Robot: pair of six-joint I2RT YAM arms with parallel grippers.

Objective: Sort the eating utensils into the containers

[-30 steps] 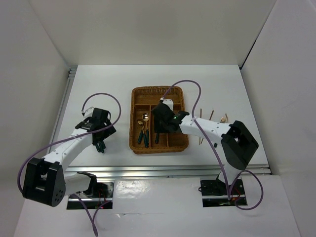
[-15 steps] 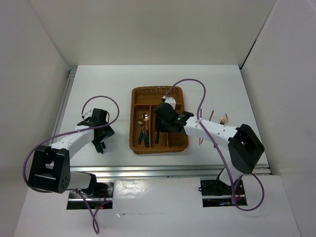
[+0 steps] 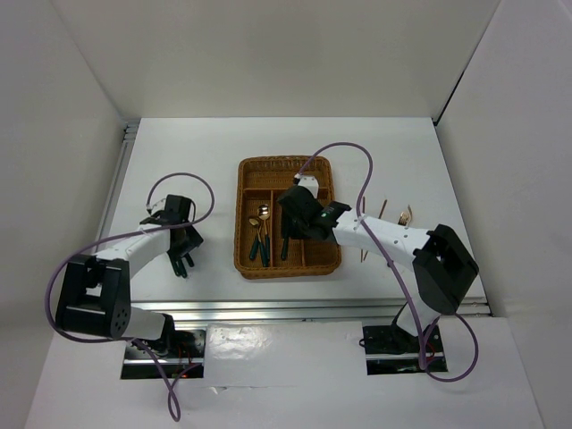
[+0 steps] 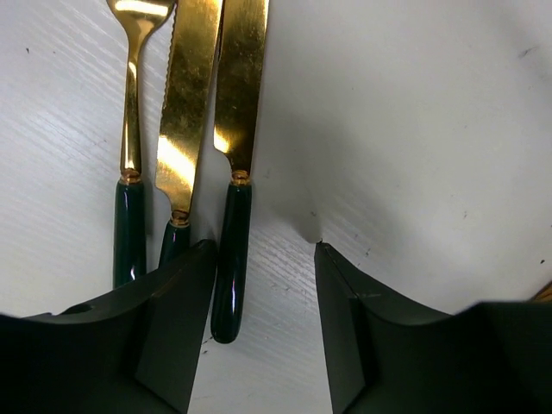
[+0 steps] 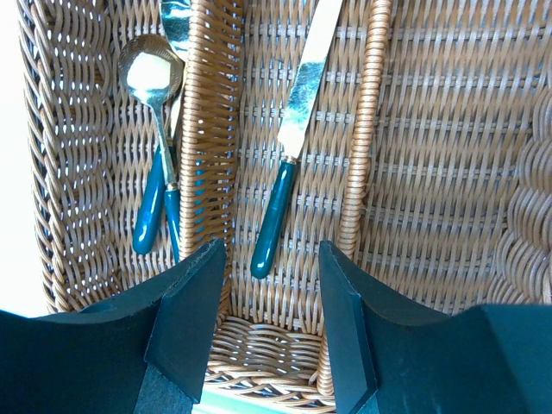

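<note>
White tabletop (image 3: 214, 152) bearing a wicker tray (image 3: 286, 161): its leftmost long slot holds a spoon (image 5: 153, 78), the next slot a knife (image 5: 293, 129). Right claw (image 5: 269, 259) hangs over the tray, parted and empty. Left claw (image 4: 263, 259), left of the tray, is parted astride a loose knife handle (image 4: 228, 259).

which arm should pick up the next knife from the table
Left. The left tool, open, hangs over a knife handle on the table, beside another knife and a fork. The right tool is open over the tray.
</note>
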